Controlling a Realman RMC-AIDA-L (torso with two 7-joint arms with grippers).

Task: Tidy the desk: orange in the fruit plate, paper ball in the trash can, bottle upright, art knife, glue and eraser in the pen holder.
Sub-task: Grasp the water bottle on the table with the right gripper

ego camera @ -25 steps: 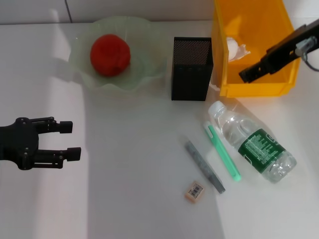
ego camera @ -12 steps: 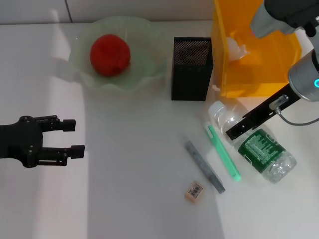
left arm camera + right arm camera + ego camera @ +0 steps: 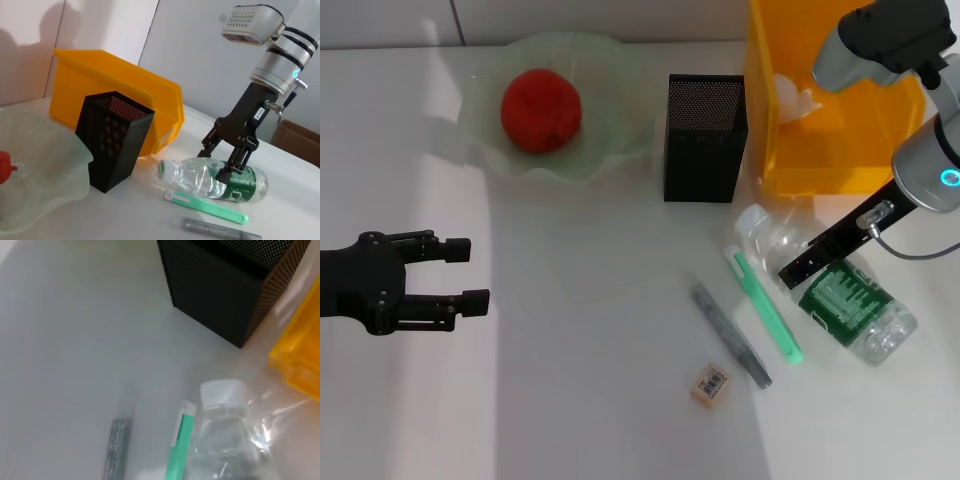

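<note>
We see the right gripper (image 3: 227,159) over the lying bottle (image 3: 840,295), fingers spread around its body, not clamped. Left gripper (image 3: 460,273) hangs at the left over the table (image 3: 590,340), fingers open, empty.

We see left pincer (image 3: 460,274) matte black; right pincer (image 3: 222,160) black, silver wrist, blue light ring, grey cable.

A white tabletop (image 3: 580,400) fills the head view, smooth and matte, with a brighter band of light running down its left-centre and softer shade to either side. Along its far edge stands a pale wall (image 3: 600,18) with a thin vertical seam. In the left wrist view the wall (image 3: 200,60) is plain grey-white, and a brown cardboard box (image 3: 297,147) sits beyond the tabletop's edge.
</note>
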